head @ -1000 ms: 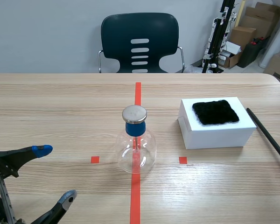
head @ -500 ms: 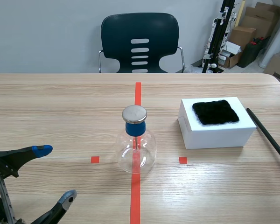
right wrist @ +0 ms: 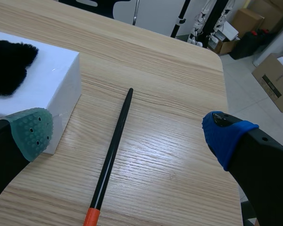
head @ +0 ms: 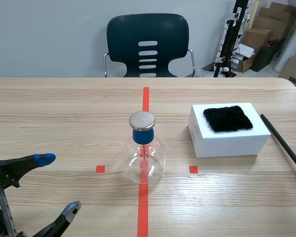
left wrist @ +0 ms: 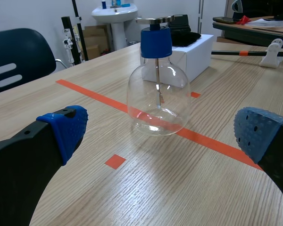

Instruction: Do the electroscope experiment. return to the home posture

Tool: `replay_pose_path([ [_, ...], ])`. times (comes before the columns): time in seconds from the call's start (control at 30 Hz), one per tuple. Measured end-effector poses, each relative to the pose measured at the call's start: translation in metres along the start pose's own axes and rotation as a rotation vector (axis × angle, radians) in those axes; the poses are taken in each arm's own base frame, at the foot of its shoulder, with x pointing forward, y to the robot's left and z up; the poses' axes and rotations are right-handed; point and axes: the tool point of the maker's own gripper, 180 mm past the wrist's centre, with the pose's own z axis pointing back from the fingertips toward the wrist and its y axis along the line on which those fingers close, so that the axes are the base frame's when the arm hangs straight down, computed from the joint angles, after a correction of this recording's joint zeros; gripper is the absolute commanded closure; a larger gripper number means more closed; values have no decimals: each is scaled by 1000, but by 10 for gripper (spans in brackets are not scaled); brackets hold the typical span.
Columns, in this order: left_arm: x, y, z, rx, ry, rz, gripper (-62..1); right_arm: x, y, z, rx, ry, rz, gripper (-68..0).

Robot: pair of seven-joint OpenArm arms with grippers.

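The left gripper (head: 58,184) sits low over the near part of the wooden table (head: 64,113), its two fingers spread wide with nothing between them; one blue pad (left wrist: 66,127) and the other pad each show bare. Straight ahead of it, in line with the gap between the fingers but well apart from them, the electroscope (left wrist: 158,101) stands upright on the central red tape line. It is a clear glass flask closed by a blue stopper (left wrist: 155,42), with a round metal disc (head: 142,120) on top and a thin rod hanging down inside the glass.

The right gripper (right wrist: 129,134) is also spread wide and grips nothing. Ahead of it, running between its two fingers toward the far edge, a slim black rod (right wrist: 111,153) lies flat on the table, an orange-red band partway along it. Just beside the green-padded finger (right wrist: 33,132) is a white box (right wrist: 52,75), and a black fur pad (right wrist: 9,66) lies on its top. The rod rests near the box without touching it.

Beyond the table's far edge stands a dark chair (head: 147,44).
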Motion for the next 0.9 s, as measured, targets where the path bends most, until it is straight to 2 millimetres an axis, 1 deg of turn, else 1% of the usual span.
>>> replay_pose_path([
  [0.13,0,0,0,0,-2,0,-623,0,5,7,39,16,36,-679],
  [0.3,1,0,0,0,-6,0,-623,12,15,20,18,-36,109,-679],
  [0.43,3,1,0,3,-10,12,-623,16,30,31,40,-39,104,-679],
  [0.5,12,6,2,22,-38,73,-623,22,30,36,28,-52,101,-679],
  [0.57,26,7,4,-3,-54,100,-623,29,25,40,-5,-67,112,-679],
  [0.7,58,10,6,-56,-55,22,-623,36,14,52,-81,-81,156,-679],
  [0.77,70,11,4,-78,-27,-24,-623,37,18,60,-69,-80,168,-679],
  [0.9,94,5,-3,-108,4,-89,-623,35,41,75,16,-55,165,-679],
])
